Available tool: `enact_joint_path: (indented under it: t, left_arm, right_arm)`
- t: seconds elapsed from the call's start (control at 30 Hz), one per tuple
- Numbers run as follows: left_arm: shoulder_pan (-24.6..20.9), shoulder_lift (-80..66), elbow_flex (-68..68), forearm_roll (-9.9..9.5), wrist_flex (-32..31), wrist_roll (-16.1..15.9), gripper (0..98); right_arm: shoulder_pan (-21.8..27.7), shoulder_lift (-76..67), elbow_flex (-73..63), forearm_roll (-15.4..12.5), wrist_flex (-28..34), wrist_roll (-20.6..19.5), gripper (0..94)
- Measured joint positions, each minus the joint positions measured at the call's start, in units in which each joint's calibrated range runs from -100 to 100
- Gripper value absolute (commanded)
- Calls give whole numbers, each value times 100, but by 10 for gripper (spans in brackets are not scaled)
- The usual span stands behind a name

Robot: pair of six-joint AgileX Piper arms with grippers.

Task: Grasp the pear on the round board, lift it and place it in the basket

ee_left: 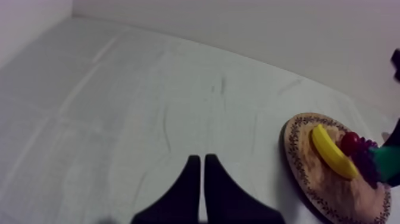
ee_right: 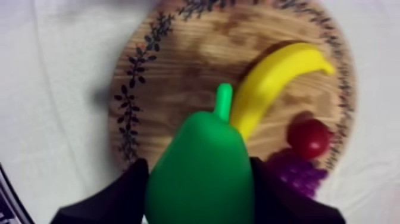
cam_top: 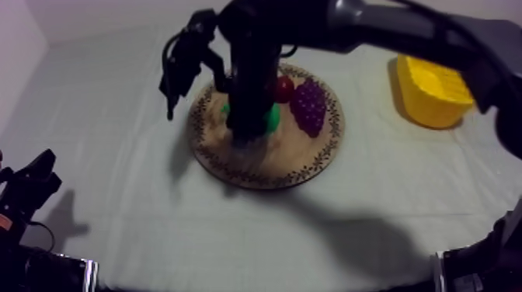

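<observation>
Pear point(ee_right: 202, 152) noted over the wooden board point(ee_right: 169, 65), beside the banana point(ee_right: 271, 77); it is lifted clear of the wood. Right gripper point(ee_right: 198, 182) is clamped on it, its black fingers point(ee_right: 122, 199) pressed one to each flank of the broad lower body, with the stem pointing away from the wrist

Handling, as judged: a moulded toy with smooth, glossy skin, probably hollow and light, and stiff enough that no crushing is expected. The skin looks slippery and the body tapers toward the neck, so a hold taken there would likely slide off. The widest part of the belly, where it is gripped now, is judged the right place. Firm pressure is advised for the carry to the yellow basket point(cam_top: 431, 109), which is set well apart at the table's right side

Other materials:
- Board: round, pale grained wood, rim marked with a dark leaf pattern
- Banana: yellow, curved, glossy
- Small red fruit point(ee_right: 308, 138): round and shiny, just beside the knobbly purple grapes point(ee_right: 294, 174)
- Cloth point(ee_left: 149, 107): grey-white, creased

Left gripper point(ee_left: 199, 179) is held low over bare cloth, fingers together as a narrow wedge, nothing between them
</observation>
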Motion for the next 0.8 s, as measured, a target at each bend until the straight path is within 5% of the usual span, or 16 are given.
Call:
enact_joint_path:
  t: [0.4,0.8]
  left_arm:
    - [0,0,0,0,0,0,1]
    - [0,0,0,0,0,0,1]
  right_arm:
    - [181,-1794,-212,32,633,-50,419]
    - [1219,-2518,76,-86,931,-870,430]
